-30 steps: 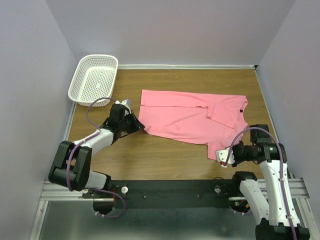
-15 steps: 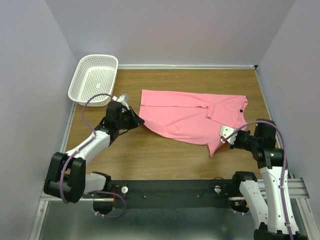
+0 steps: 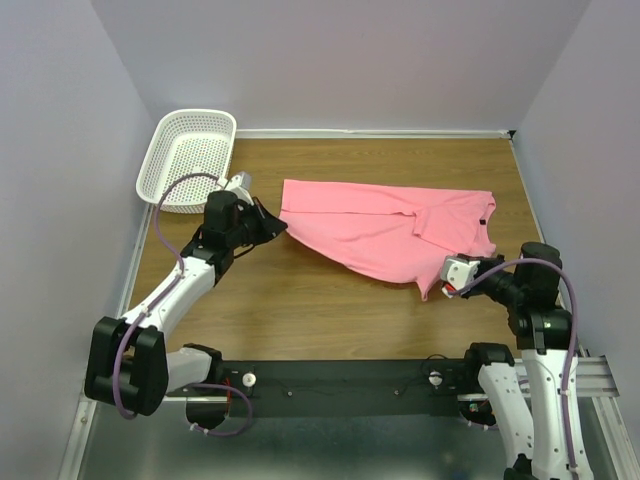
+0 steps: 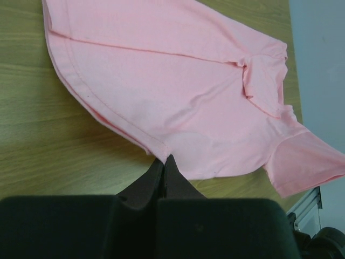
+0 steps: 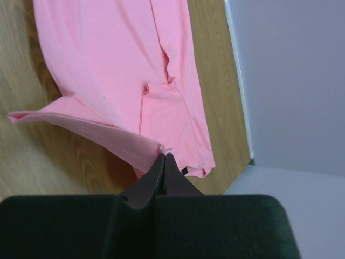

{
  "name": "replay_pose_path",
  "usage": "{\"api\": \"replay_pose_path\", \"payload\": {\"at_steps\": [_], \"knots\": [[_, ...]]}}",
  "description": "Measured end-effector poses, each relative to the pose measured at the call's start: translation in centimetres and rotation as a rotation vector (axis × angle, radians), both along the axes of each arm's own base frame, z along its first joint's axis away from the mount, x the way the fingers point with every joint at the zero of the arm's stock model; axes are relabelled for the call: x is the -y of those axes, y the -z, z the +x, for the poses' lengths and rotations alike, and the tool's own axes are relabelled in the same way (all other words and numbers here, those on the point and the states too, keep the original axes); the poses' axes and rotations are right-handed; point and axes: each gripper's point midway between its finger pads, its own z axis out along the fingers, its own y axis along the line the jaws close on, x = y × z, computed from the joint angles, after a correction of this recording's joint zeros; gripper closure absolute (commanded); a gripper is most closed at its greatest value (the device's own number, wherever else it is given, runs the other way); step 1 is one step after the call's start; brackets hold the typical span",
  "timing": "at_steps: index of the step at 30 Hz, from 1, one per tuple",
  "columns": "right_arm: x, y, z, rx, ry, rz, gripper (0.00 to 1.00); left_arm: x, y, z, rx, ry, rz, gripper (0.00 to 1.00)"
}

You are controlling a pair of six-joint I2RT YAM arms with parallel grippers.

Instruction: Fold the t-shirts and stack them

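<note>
Tabletop (image 3: 330,320) holds t-shirt (image 3: 370,230) nipped by left pincer (image 4: 163,160) and right pincer (image 5: 164,156).

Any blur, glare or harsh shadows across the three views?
Top external: even light, sharp, no glare or hard shadows. Left wrist: t-shirt in focus, left gripper nearly black. Right wrist: right gripper equally dark, soft shadow under the lifted hem.

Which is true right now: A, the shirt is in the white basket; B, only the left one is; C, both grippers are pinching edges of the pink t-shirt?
C: the left gripper is shut on the hem of the pink t-shirt and the right gripper on another edge; the white mesh basket holds no shirt.
</note>
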Motion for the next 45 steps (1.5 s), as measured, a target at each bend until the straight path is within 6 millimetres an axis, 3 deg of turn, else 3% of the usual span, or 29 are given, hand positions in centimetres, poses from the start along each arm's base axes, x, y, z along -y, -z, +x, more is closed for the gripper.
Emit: {"api": "replay_pose_path", "payload": {"at_steps": [4, 11, 28, 35, 45], "knots": [[-0.5, 0.5, -0.2, 0.029, -0.100, -0.091, 0.99, 0.0, -1.2, 0.6, 0.025, -0.004, -0.006, 1.00], [-1.6, 0.2, -0.7, 0.116, -0.252, -0.195, 0.99, -0.4, -1.5, 0.9, 0.026, -0.016, -0.006, 1.00], [-0.8, -2.3, -0.2, 0.213, -0.210, -0.246, 1.00, -2.6, -0.8, 1.5, 0.000, -0.077, -0.004, 1.00], [0.4, -2.3, 0.5, 0.211, -0.124, -0.253, 0.99, -3.3, 0.9, 1.3, -0.036, -0.098, 0.002, 1.00], [1.5, 0.9, 1.1, 0.137, -0.067, -0.260, 0.99, -3.7, 5.2, -0.4, -0.149, -0.108, 0.018, 1.00]]}}
